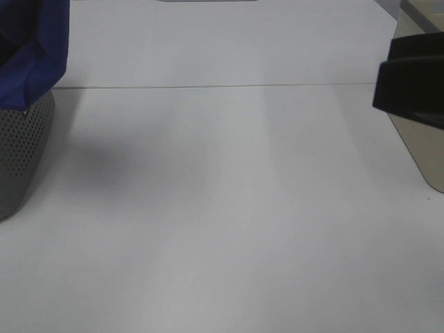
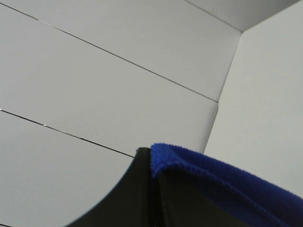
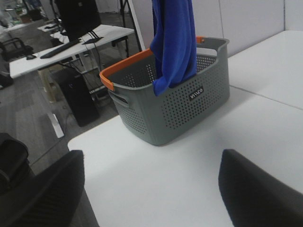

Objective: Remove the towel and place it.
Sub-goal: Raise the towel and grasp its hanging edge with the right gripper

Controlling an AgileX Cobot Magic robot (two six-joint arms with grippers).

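The royal-blue towel (image 3: 173,42) hangs straight down, its lower end in front of the grey perforated basket (image 3: 175,106) with the orange rim. In the exterior high view the towel (image 1: 35,48) and the basket (image 1: 21,146) show at the far left edge. My left gripper (image 2: 150,153) is shut on a folded edge of the towel (image 2: 227,184) and holds it up above the basket. My right gripper (image 3: 151,198) is open and empty, high over the white table and well apart from the basket; its black body (image 1: 413,80) shows at the right edge.
The white table (image 1: 222,208) has a thin seam (image 1: 208,87) across it. A beige bin with a rounded corner stands on it under the right arm. Beyond the basket the table ends (image 3: 83,139); a desk with a monitor (image 3: 78,19) stands past it.
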